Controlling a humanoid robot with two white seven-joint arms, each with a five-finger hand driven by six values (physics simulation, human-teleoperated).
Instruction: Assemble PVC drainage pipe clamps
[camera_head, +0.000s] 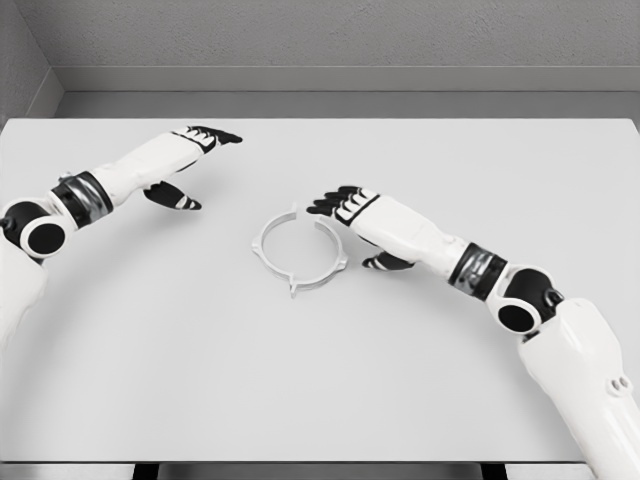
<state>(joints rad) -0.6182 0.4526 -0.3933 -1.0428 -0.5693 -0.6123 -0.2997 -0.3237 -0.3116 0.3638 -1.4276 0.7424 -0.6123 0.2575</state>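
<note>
Head view
Desk: a pale grey surface that fills most of the picture, with a grey wall beyond its far edge.
Pipe clamp: a white ring with small tabs sticking out around its rim; it lies flat on the desk, near the middle and a little toward the far side. Whether it is one piece or two halves put together, I cannot tell.
Right hand: its arm comes in from the lower right corner and reaches across to the clamp. The hand is palm down at the clamp's right side, its black fingertips over the ring's upper right edge. The fingers are stretched out, the thumb hangs below, and nothing is gripped. Whether the fingertips touch the ring or hover just above it cannot be told.
Left hand: its arm comes in from the left edge. The hand sits well to the left of the clamp and farther back, apart from it. The fingers are extended and relaxed, thumb spread downward, holding nothing.
</note>
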